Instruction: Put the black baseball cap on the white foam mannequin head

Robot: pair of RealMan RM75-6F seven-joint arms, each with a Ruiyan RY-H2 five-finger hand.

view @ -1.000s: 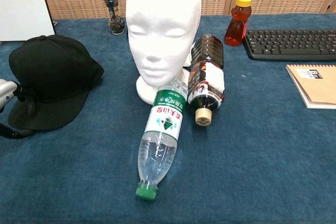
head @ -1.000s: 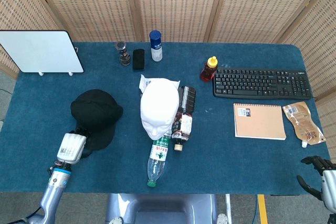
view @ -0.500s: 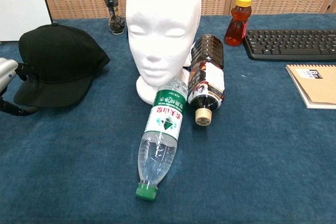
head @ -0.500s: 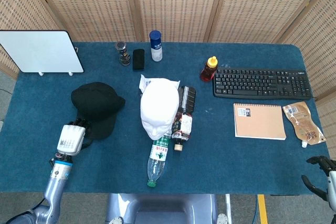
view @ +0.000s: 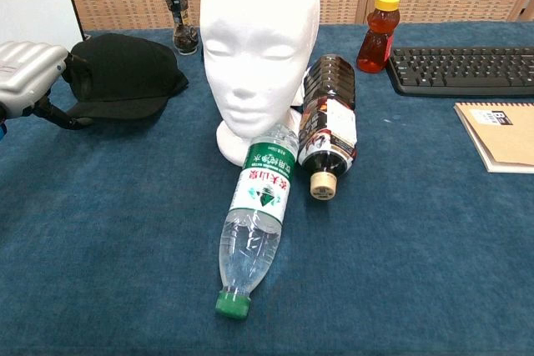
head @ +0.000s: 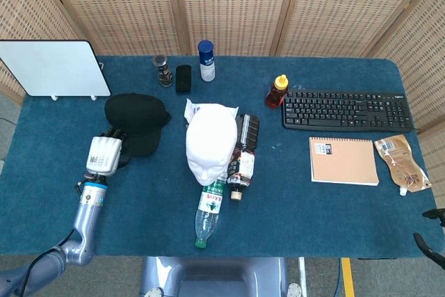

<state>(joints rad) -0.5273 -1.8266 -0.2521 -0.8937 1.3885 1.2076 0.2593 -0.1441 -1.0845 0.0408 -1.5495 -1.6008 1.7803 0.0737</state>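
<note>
Blue-carpeted table [head: 334, 220] stands before woven wicker wall panels [head: 229, 5].

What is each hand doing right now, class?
Left hand: holds the cap by its brim.
Right hand: only a sliver shows at the frame edge; cannot be told.

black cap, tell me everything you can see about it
The black baseball cap looks like soft matte fabric, with a rounded crown and a curved brim. It sits crown up, to the left of the white foam mannequin head and apart from it, in front of the whiteboard. The left hand holds its near edge, fingers curled at the brim. Whether it rests on the blue table cover or is lifted slightly cannot be told.
</note>
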